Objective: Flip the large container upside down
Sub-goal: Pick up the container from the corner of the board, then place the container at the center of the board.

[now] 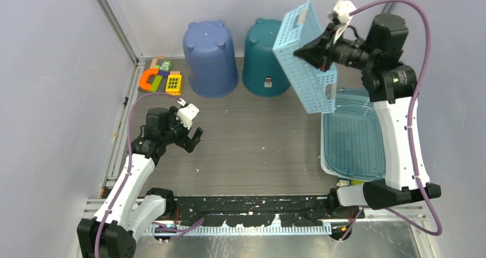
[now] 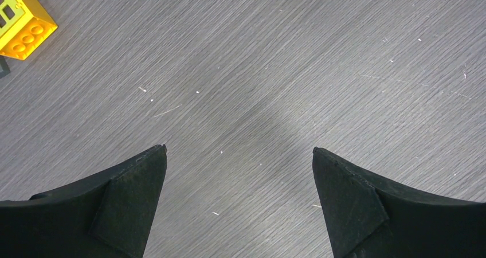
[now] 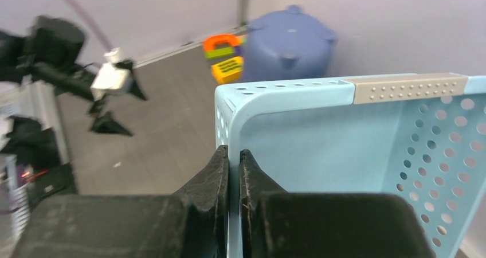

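Large container [image 1: 302,69], taken to be the light-blue perforated basket: clear of the table [image 1: 258,149], high at the far right, over the far end of a darker blue tray [image 1: 352,143] and just right of the teal bucket [image 1: 263,57]. Tipped steeply onto one edge, neither upright nor inverted; open side apparently toward the right arm. Judged roughly midway: pickup and lift done, turn only partly made. Left to do: roll further until the rim faces down, lower to the table, release. Right pincer [image 3: 234,160]: nearly closed, clamped on the thin wall at a rim corner, one finger inside and one outside, carrying the whole basket alone. Left pincer [image 2: 239,152]: spread wide, holding nothing, touching nothing, hovering over bare tabletop well apart from the basket, with a yellow block [image 2: 20,20] off at the corner of its view.
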